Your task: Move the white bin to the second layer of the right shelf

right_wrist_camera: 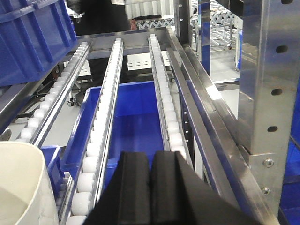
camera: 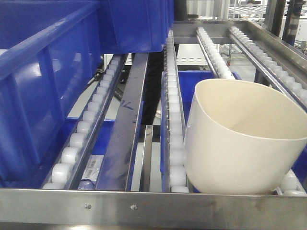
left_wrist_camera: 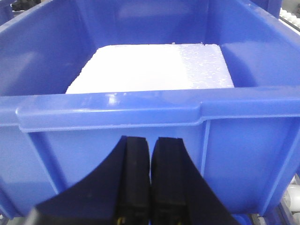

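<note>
— Nearest the front camera: the flat steel front lip (camera: 144,203) with its screws. What sits behind it?

— The white bin (camera: 242,139), upright, mouth open to the top and tilted a little toward the camera. It rests on the right shelf second layer (camera: 173,120), on the right-hand roller rows, its base just behind the lip. The rim is a rounded square, so I can name no long axis.

— Contents?

— As far as the interior shows, nothing in it. In the right wrist view only its edge (right_wrist_camera: 21,187) appears, low left, beside the white rollers (right_wrist_camera: 101,126).

— Other containers?

— A blue crate (camera: 43,86) on the left of the same level. The left wrist view looks into a blue crate (left_wrist_camera: 150,117) holding a white foam block (left_wrist_camera: 150,68). Another blue crate (right_wrist_camera: 136,117) lies below the rollers, interior bare where visible.

— Arms?

— The left gripper (left_wrist_camera: 151,173) hangs just before the crate wall, fingers pressed together, holding nothing. The right gripper (right_wrist_camera: 151,187) points along the rails, fingers likewise closed and empty, apart from the bin.
</note>
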